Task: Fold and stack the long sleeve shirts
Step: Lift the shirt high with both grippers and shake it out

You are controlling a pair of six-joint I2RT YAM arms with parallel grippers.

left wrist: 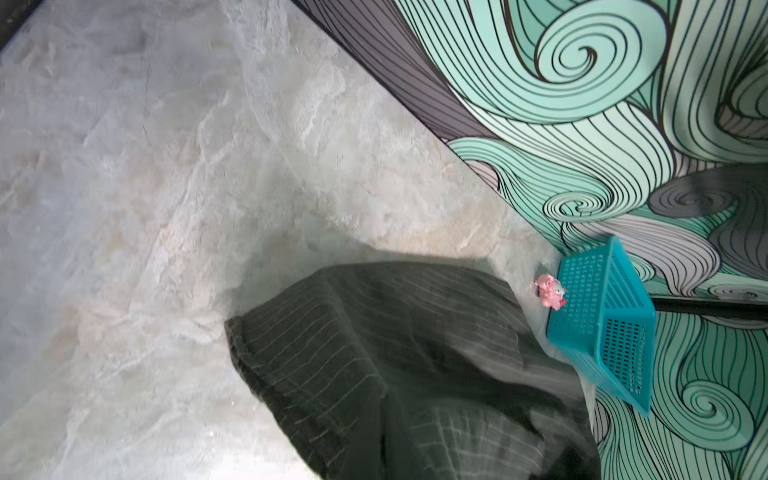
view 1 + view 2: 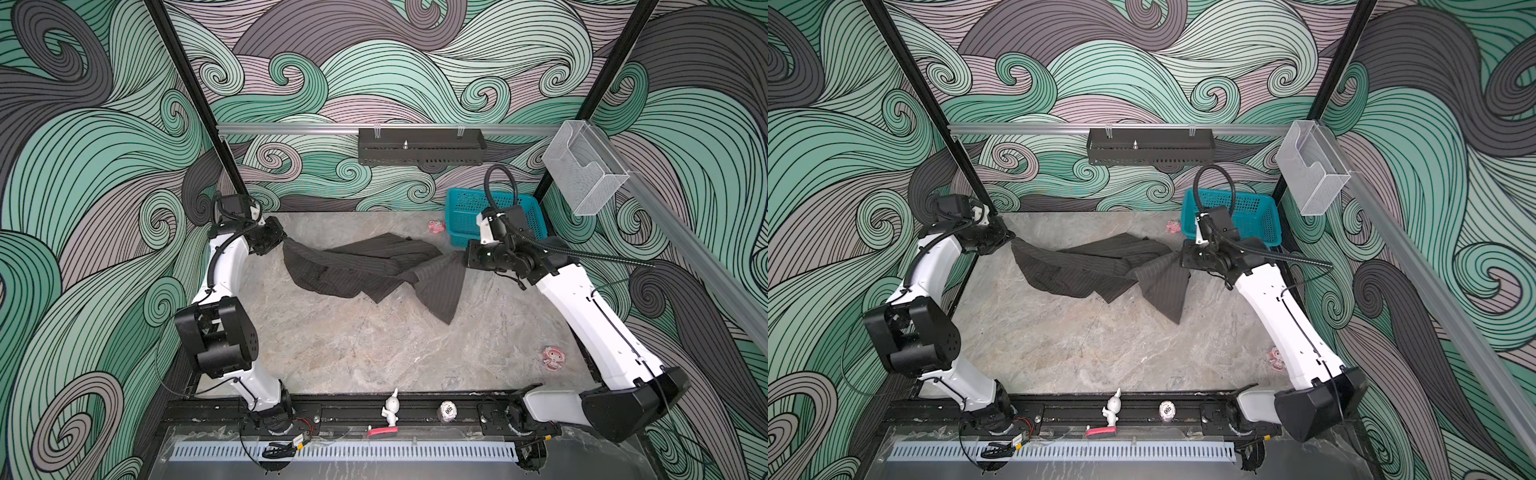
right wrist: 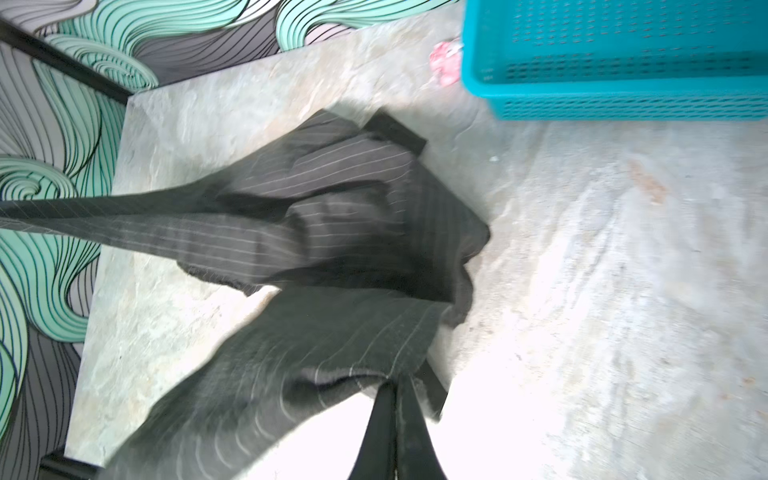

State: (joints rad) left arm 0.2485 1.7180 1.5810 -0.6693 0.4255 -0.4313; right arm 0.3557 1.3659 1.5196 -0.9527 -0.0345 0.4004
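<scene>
**Stone-patterned surface and its enclosure, seen from above and from both wrists.** We see a grey-veined surface (image 2: pixel 353 357) closed in on three sides by walls (image 2: pixel 374 70) printed with teal, lilac and charcoal swirls.

The dark pinstriped shirt (image 2: pixel 365 268) lies crumpled across the far half of the surface, strung between the two hands.
- **Left hand:** The left hand (image 2: pixel 282 242) is closed on one corner at the far left, and the cloth rises taut to it.
- **Right hand:** The right hand (image 2: pixel 462 257) is closed on an edge at the far right. In the right wrist view we see its black fingers (image 3: pixel 378 436) pressed together on the hem. A flap hangs from this grip down to the surface.

A teal basket (image 2: pixel 457 224) stands in the far right corner, with a small pink figure (image 2: pixel 436 226) just beside it. A second pink figure (image 2: pixel 552 358) lies near the right edge, well apart from the shirt.

On the black front rail (image 2: pixel 340 411) stand a white figurine (image 2: pixel 390 409) and a round token (image 2: pixel 447 411). A black tray (image 2: pixel 419 156) hangs from the rear bar (image 2: pixel 291 129), and a silver-grey mesh box (image 2: pixel 582 178) is fixed at the right.
</scene>
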